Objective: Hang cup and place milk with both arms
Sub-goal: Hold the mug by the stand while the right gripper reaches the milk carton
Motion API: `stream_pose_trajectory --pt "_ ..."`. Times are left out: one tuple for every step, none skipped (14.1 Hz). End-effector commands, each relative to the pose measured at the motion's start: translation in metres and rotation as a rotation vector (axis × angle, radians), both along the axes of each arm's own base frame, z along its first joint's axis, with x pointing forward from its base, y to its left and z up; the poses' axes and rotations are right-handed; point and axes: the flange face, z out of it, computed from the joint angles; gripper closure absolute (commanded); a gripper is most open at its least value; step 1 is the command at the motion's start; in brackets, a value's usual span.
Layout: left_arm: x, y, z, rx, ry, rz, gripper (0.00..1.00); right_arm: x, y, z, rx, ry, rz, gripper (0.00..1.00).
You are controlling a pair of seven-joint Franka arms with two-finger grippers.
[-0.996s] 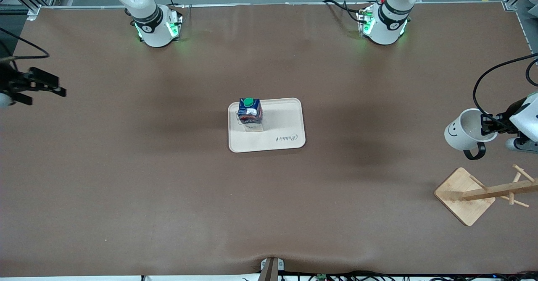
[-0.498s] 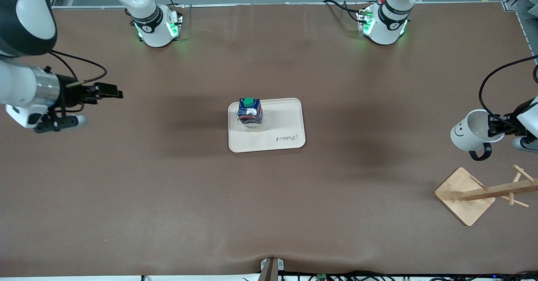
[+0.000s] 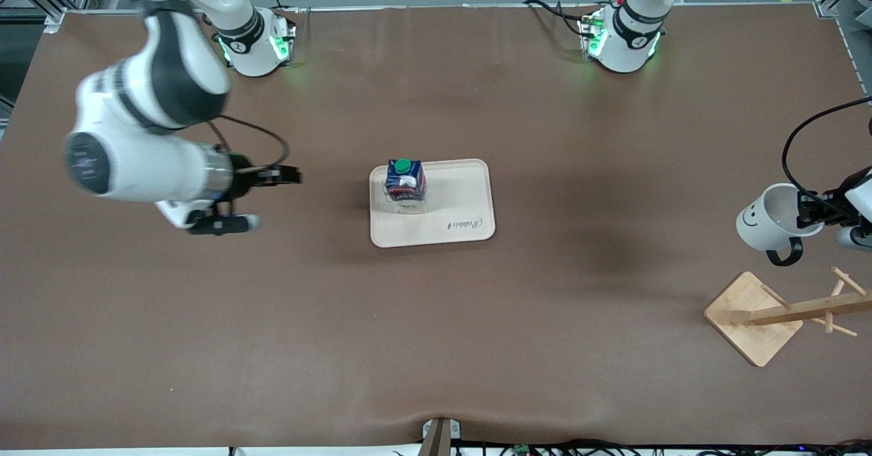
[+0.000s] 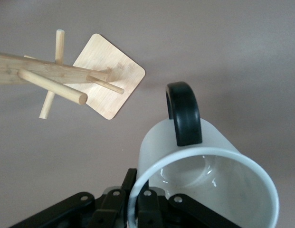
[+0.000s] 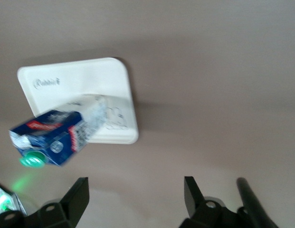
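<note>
Clamped on the rim of the cup (image 3: 773,219), the left gripper (image 3: 814,209) hangs in the air over bare table at the left arm's end, one finger inside the cup's mouth and one against its outer wall. The cup hangs about upright, its mouth turned to the gripper, its black handle (image 4: 184,113) sticking out sideways and its smiley face turned away from the gripper. It is smooth white ceramic with a glossy inside. A wooden rack (image 3: 790,313) stands on the table nearer to the front camera than the cup and apart from it; it has a flat square base of pale bamboo, a square post and thin round pegs (image 4: 52,86) sticking out at angles. The left arm's base and wrist show, the wrist pointing down, with a black cable looping above it.

Over bare table toward the right arm's end, the right gripper (image 3: 289,174) hovers with its fingers (image 5: 75,197) spread wide and nothing between them. It points steeply down, tilted toward the milk (image 3: 405,185), which it does not touch. The milk, a boxy dark-blue carton with a round green cap (image 3: 403,165), stands upright in a corner of a cream tray (image 3: 456,200), a shallow rounded rectangle in the middle of the brown table (image 3: 436,340). From its base the right arm reaches out, bends at the elbow, and its forearm lies level.
</note>
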Motion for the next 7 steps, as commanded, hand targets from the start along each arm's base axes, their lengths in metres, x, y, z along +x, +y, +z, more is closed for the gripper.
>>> stream_pose_trajectory --pt "0.001 0.002 -0.001 0.004 -0.009 -0.020 1.00 -0.024 0.049 -0.007 -0.008 -0.022 -0.071 0.00" --pt "0.001 0.001 -0.001 -0.001 -0.009 -0.019 1.00 -0.031 0.065 -0.010 -0.015 -0.032 -0.095 0.00" --pt "0.002 0.001 -0.003 -0.002 -0.006 -0.019 1.00 -0.039 0.080 -0.013 -0.024 -0.033 -0.113 0.00" --pt "0.005 0.003 -0.003 -0.004 -0.010 -0.018 1.00 -0.046 0.096 -0.012 -0.026 -0.040 -0.129 0.00" --pt "0.007 0.003 -0.004 -0.007 -0.012 -0.017 1.00 -0.051 0.110 -0.014 -0.031 -0.047 -0.152 0.00" --pt "0.008 0.004 -0.007 -0.008 -0.008 -0.017 1.00 -0.055 0.122 -0.018 -0.037 -0.050 -0.176 0.00" --pt "0.009 0.006 -0.008 -0.010 -0.008 -0.014 1.00 -0.061 0.135 -0.023 -0.042 -0.053 -0.201 0.00"
